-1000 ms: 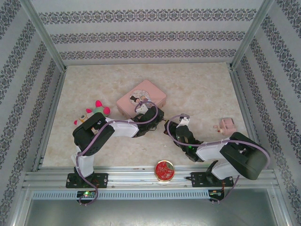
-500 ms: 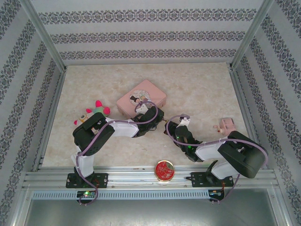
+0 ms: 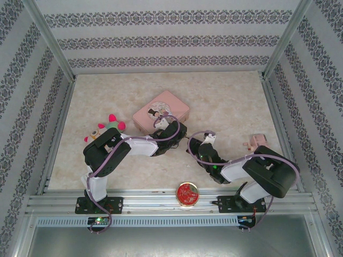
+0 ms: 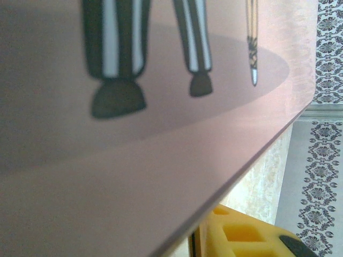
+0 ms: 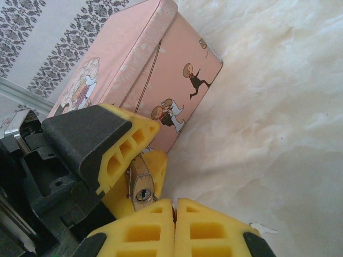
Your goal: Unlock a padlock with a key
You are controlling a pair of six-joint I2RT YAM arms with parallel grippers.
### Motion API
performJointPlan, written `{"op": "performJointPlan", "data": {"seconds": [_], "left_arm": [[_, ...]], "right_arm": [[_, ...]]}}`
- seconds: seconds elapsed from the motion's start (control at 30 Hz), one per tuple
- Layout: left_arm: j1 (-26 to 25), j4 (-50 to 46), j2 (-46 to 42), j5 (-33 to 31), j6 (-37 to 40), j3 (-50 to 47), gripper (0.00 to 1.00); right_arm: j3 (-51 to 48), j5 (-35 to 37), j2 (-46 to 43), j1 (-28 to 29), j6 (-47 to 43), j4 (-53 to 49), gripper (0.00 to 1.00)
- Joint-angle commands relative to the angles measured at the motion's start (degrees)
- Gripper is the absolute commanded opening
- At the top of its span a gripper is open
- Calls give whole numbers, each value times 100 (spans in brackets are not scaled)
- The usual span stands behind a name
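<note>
Left hand (image 5: 146, 160) clamps the padlock (image 5: 140, 187) between its yellow pads in a narrow grip, just beside the near corner of the pink box (image 5: 123, 69). The left wrist view is jammed up against the box art, so that hand sits very close to the box.

I read the hold as a vise. The body is pinned and the keyhole end is turned out toward my right hand (image 5: 174, 208), so a key can go straight in. The right hand sits just under the lock in the right wrist view, closed, pads together with no gap, low over the desk (image 5: 278, 107).

Key: I can't make it out. It is possibly nipped between those closed pads, but too thin to confirm. I judge this as lining up for insertion, nothing in the slot yet.

Padlock look: tiny brass-gold block with flat sides and a dull shine, smaller than the pads holding it. A round silvery cylinder with a dark slot faces the right wrist camera. The shackle is hidden behind the pads, so I can't tell if it is locked or open.
</note>
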Motion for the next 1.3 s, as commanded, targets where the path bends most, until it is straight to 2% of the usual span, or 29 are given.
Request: {"op": "performJointPlan", "data": {"seconds": [0.0, 0.33, 0.7, 1.27], "left_arm": [[11, 625, 409, 1050, -1384, -155, 0], [9, 649, 409, 1032, -1375, -158, 0], [9, 691, 409, 1049, -1384, -165, 0], [9, 728, 442, 1048, -1393, -164, 0]], "right_arm": [[30, 98, -105, 41, -13, 321, 0], [-133, 153, -341, 49, 40, 150, 0], [51, 67, 84, 54, 77, 369, 0], [25, 98, -77, 49, 15, 342, 0]]}}
